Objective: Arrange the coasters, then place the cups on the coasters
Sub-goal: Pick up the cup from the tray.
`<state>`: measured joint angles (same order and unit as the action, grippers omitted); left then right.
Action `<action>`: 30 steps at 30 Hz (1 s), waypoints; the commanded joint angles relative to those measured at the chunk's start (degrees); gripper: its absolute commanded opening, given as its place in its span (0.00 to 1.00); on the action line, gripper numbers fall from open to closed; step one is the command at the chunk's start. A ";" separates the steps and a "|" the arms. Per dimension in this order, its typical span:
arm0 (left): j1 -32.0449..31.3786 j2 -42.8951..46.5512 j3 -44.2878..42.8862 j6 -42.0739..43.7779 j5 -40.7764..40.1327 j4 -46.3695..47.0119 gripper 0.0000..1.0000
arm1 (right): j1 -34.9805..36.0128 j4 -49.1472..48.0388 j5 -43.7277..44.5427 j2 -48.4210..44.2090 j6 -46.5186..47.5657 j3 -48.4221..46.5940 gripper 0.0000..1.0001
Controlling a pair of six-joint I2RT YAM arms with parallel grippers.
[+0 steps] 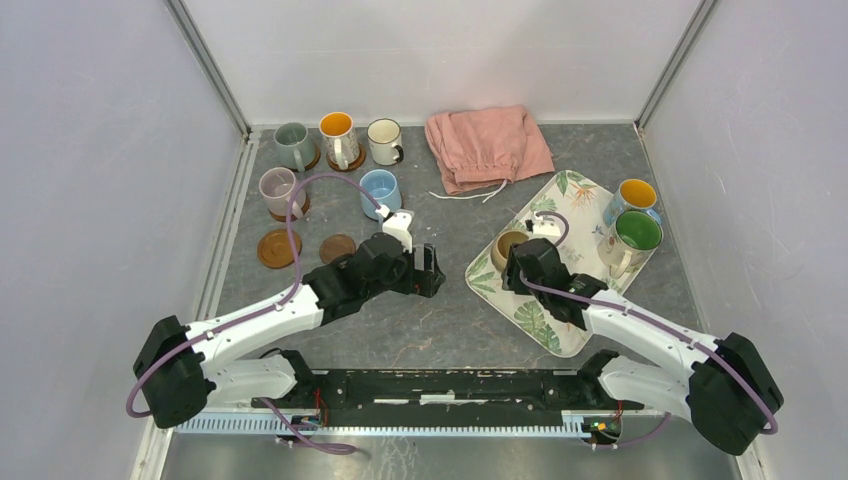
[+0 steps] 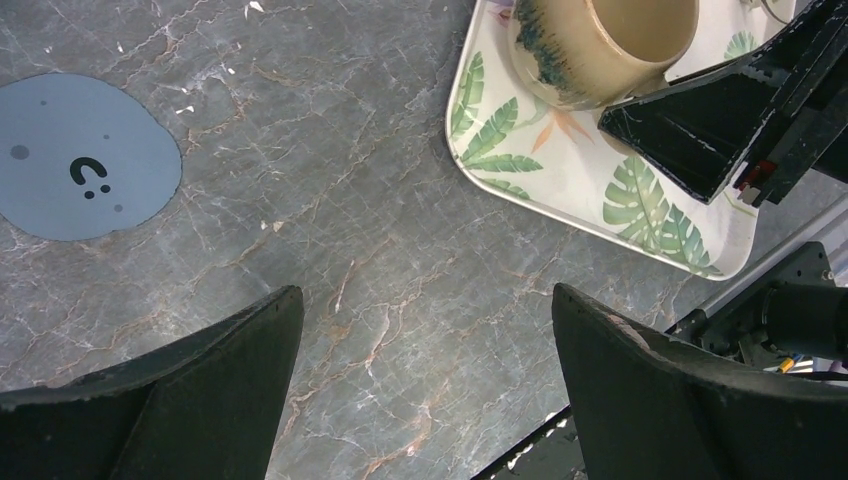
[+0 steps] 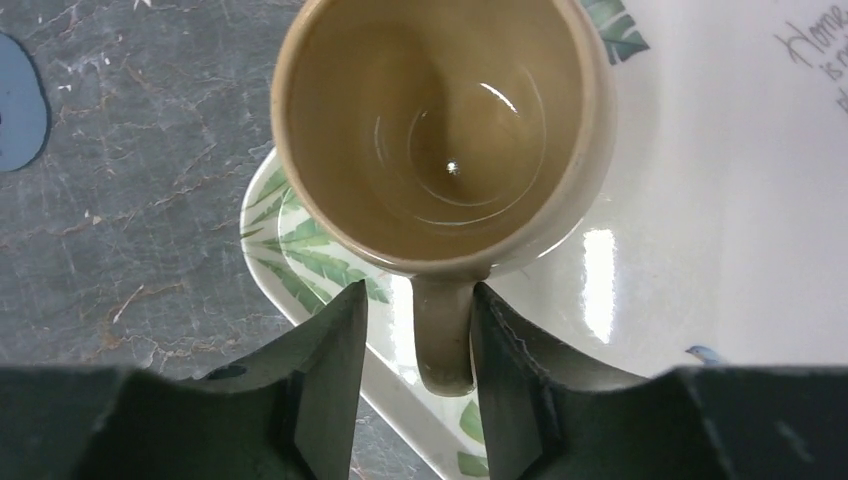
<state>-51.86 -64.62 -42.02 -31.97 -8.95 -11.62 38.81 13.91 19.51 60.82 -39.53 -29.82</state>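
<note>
Coasters were part laid, all left of the leaf-patterned tray (image 1: 548, 328). Two brown coasters (image 1: 278, 248) sat bare well to its left, and a blue coaster (image 2: 85, 155) lay bare on the table nearer its left corner.

Left gripper (image 2: 425, 295) hung over the table left of the tray, jaws wide, holding nothing.

Right gripper (image 3: 417, 300) was at the tray's near-left corner, jaws narrow, straddling the handle of the beige mug (image 3: 440, 130). A gap showed on one side, so I judged it no firm grip. That mug stood upright on the tray, empty, glossy inside.

Green-inside mug (image 1: 633, 235) stood at the tray's right edge, with an orange-inside mug (image 1: 635, 195) just beyond. Could not tell whether either was fully on the tray.

Farther left of the tray, the lilac mug (image 1: 277, 188), grey-green mug (image 1: 292, 143) and far orange mug (image 1: 338, 135) each stood on a brown disc. Light blue mug (image 1: 380, 190) and cream mug (image 1: 384, 140) showed no coaster beneath.

Judged: three cups seated, five left.
</note>
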 commanded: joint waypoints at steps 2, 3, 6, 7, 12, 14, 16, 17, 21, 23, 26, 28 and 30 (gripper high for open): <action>-0.65 0.28 0.35 -2.18 -1.70 2.94 1.00 | 1.57 -3.67 -0.50 0.57 -1.52 -3.30 0.53; -0.74 0.33 0.45 -2.26 -1.64 3.12 1.00 | 1.89 -3.71 -0.79 0.62 -1.71 -3.47 0.54; -1.12 0.35 0.99 -2.91 -1.79 3.47 1.00 | 3.44 -4.20 -1.55 0.61 -2.36 -4.08 0.58; -1.28 0.47 1.13 -3.23 -2.05 3.57 1.00 | 4.28 -4.50 -1.70 0.75 -2.50 -4.35 0.60; -1.49 2.50 2.46 -4.62 -4.24 3.84 1.00 | 6.83 -5.91 -3.17 3.62 -2.75 -6.07 0.66; -1.55 3.26 2.73 -4.77 -5.02 3.83 1.00 | 7.14 -6.00 -3.28 4.35 -2.63 -6.80 0.68; -1.58 3.44 2.96 -4.78 -5.24 3.80 1.00 | 7.10 -5.93 -2.93 4.07 -2.18 -7.32 0.70; -1.58 3.40 3.04 -4.84 -5.22 3.83 1.00 | 7.11 -5.66 -2.47 3.74 -1.71 -7.77 0.72; -2.52 2.28 3.13 -4.70 -4.72 4.77 1.00 | 7.07 0.01 1.07 2.34 1.33 -11.31 0.77; -3.72 1.22 2.72 -4.52 -5.29 4.79 1.00 | 7.14 3.76 4.70 0.37 3.59 -12.89 0.79; -5.12 -0.14 1.82 -4.00 -5.48 4.72 1.00 | 7.16 7.63 9.85 -4.22 7.31 -13.91 0.82; -6.35 -1.33 0.68 -2.74 -5.42 3.59 1.00 | 7.08 9.89 12.44 -6.95 9.54 -14.29 0.83; -7.39 -3.18 -1.06 -1.32 -5.76 1.86 1.00 | 7.11 11.01 14.01 -9.52 11.55 -13.96 0.84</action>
<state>-57.43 -65.43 -39.20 -33.63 -13.28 -9.30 45.76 20.32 26.22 55.86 -33.69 -41.63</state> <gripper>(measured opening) 0.994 0.834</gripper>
